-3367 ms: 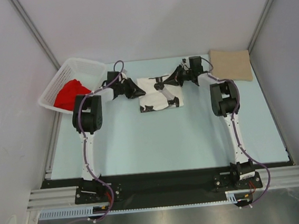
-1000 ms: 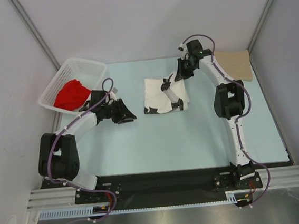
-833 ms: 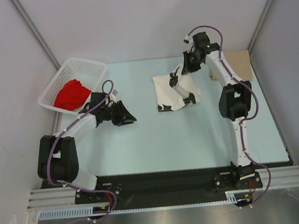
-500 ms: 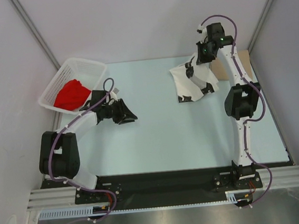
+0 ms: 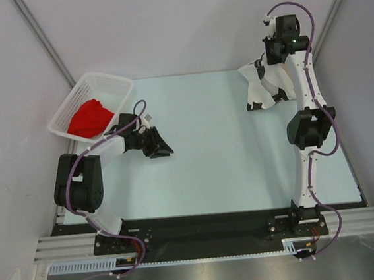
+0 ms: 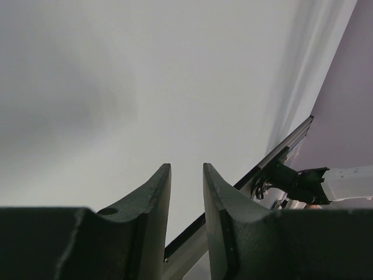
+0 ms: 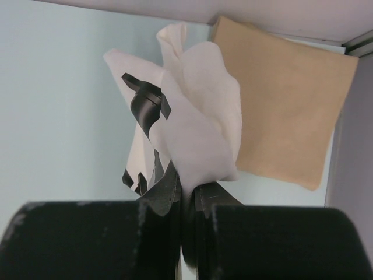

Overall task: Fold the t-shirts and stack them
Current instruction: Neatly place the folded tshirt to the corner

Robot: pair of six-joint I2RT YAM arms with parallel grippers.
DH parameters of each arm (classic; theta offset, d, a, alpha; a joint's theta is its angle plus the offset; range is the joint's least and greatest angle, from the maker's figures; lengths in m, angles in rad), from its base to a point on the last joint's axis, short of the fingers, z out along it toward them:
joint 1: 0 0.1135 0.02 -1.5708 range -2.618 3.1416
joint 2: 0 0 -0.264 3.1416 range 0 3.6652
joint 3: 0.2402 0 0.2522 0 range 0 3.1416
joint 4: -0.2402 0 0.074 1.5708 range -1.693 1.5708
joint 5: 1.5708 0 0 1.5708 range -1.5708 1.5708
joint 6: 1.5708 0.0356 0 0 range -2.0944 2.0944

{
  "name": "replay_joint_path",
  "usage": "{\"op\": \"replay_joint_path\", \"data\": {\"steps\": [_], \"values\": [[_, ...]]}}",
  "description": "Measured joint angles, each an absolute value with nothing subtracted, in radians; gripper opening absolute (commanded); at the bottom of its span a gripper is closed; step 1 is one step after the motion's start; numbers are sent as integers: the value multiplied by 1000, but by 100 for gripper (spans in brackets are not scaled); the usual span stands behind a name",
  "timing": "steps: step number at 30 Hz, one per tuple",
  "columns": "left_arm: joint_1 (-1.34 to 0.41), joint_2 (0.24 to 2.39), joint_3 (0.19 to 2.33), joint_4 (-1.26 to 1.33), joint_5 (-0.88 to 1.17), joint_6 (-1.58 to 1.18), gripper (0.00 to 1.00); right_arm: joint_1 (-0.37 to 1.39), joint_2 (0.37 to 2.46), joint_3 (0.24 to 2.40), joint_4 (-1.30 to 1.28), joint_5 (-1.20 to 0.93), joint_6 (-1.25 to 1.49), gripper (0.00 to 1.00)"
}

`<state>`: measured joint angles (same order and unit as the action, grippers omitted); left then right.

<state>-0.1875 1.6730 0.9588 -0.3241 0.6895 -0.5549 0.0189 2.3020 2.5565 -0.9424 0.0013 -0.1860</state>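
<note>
Right now the right gripper (image 7: pixel 187 198) has its fingers pinched on the white t-shirt (image 5: pixel 266 83), hanging above the tan t-shirt (image 7: pixel 285 105); stacking is under way. Next it needs lowering squarely onto the tan. Left gripper (image 6: pixel 186 186) idles empty, fingers slightly parted, and the red t-shirt (image 5: pixel 91 117) waits in the basket (image 5: pixel 112 82)

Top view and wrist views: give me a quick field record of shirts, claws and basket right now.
white shirt: hanging bunched from the right claw, lifted over the far right corner
tan shirt: flat rectangle on the table, below the white one
red shirt: crumpled in the basket
left claw: narrow gap, nothing between the fingers
right claw: shut on cloth
</note>
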Motion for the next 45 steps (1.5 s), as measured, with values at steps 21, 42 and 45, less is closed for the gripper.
{"op": "replay_joint_path", "data": {"steps": [21, 42, 45], "values": [[-192, 1684, 971, -356, 719, -549, 34, -61, 2217, 2603, -886, 22, -222, 0], [-192, 1696, 986, -363, 721, -548, 34, -82, 2216, 2592, -855, -22, -208, 0], [-192, 1700, 987, -364, 721, -548, 34, -90, 2217, 2592, -852, -24, -211, 0]]}}
